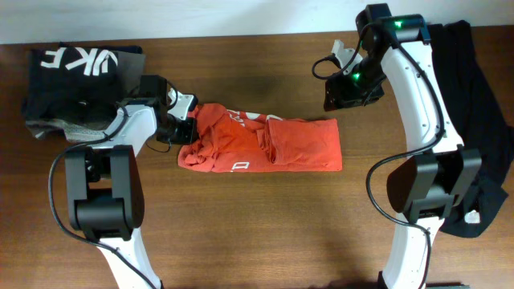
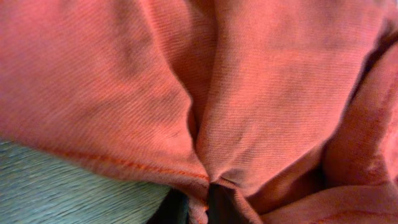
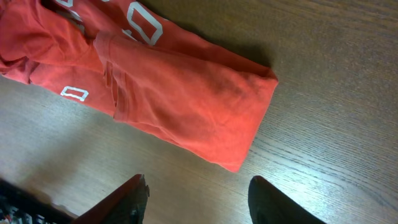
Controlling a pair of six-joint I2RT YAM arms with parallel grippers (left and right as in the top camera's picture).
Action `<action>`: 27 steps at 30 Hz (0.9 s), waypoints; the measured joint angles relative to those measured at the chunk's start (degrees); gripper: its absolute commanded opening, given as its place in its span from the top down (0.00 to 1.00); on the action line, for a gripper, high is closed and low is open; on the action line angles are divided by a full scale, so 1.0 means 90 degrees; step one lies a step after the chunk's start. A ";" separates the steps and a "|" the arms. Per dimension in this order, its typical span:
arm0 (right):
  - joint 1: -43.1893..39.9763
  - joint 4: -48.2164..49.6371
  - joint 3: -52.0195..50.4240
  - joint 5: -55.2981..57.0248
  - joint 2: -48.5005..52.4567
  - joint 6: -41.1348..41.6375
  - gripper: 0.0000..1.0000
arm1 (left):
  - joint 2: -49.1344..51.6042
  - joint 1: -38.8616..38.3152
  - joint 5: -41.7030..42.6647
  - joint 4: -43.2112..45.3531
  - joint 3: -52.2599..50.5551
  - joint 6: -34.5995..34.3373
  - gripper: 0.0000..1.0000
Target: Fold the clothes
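Left gripper (image 1: pixel 178 128) looks pinched shut on the bunched edge of the shirt (image 1: pixel 273 144), which lies folded on the table (image 1: pixel 241 225). Right gripper (image 3: pixel 196 190) hangs open, empty, near its other end. I worry a one-layer pinch drags the fold apart.

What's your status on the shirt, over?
Left gripper shut on shirt, left end. Right gripper open, empty, over table by shirt's right end. Shirt partly folded, flat. Black garments at both sides, apart from it.
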 measured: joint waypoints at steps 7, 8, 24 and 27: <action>0.0000 0.0000 0.0000 0.0002 0.0000 0.0010 0.59 | -0.0027 0.0039 0.0158 0.0032 -0.0039 -0.0015 1.00; 0.0000 0.0000 0.0000 -0.0002 0.0000 0.0100 0.73 | -0.0041 0.0058 0.0189 -0.0005 -0.0049 -0.0015 1.00; 0.0362 0.1360 -0.1758 -0.0318 -0.0002 0.0782 0.96 | -0.1362 0.0253 -0.0102 -0.0469 -0.0335 -0.0017 1.00; 0.0369 0.1649 -0.2268 -0.0389 0.0000 0.0784 0.96 | -0.1362 0.0253 -0.0202 -0.0495 -0.0335 -0.0017 1.00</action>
